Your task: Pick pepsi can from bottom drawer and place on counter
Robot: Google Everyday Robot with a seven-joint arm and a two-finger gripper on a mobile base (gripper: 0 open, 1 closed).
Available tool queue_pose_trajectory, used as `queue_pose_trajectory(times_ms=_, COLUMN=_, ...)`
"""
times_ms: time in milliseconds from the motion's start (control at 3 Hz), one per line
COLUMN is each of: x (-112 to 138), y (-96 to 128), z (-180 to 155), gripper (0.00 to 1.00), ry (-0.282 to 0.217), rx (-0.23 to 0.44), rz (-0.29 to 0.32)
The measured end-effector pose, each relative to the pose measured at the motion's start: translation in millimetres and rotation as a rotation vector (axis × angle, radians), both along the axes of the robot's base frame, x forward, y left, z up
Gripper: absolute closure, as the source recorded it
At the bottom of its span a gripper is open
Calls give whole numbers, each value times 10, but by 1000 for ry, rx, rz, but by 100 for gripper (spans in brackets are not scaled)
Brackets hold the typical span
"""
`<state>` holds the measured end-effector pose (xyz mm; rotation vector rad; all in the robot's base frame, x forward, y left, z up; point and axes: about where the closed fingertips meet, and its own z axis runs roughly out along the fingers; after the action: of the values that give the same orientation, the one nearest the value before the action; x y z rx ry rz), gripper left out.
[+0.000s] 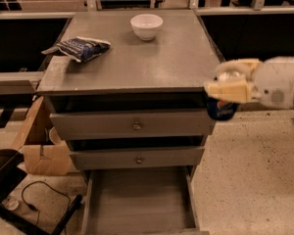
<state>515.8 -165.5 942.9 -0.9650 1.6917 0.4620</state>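
From where I stand, the pepsi can (220,110) sits inside the gripper (226,78), clamped between its two pale fingers (232,89). Its dark blue lower part pokes out beneath them, and a bit of silver top shows above. The fingers are closed in tight on the can, with no gap that I can see. The gripper reaches in from the right and hangs off the front right corner of the cabinet, higher than the edge of the counter (157,58). The can is in the air just beside that corner and is not resting on the top.

Below, the bottom drawer (137,199) stands pulled out, its plank floor bare. Above it the two knobbed drawers (132,125) are shut. On the counter, a white bowl (146,26) sits near the back and a blue-and-white snack bag (81,48) lies toward the left edge, both well apart from the gripper.
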Motion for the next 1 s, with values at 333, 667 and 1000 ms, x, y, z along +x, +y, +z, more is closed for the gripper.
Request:
queue_pose_trajectory(times_ms=333, x=714, y=-44, z=427, gripper=100, ry=-25, rx=76, rz=-58)
queue_pose_trajectory(times_ms=667, x=1578, y=338, z=841, gripper=100, ry=-81, rx=158, rz=-35)
queue_pose_trajectory(times_ms=1000, x=2081, y=998, z=785, gripper=100, ry=-75, rx=197, rz=42)
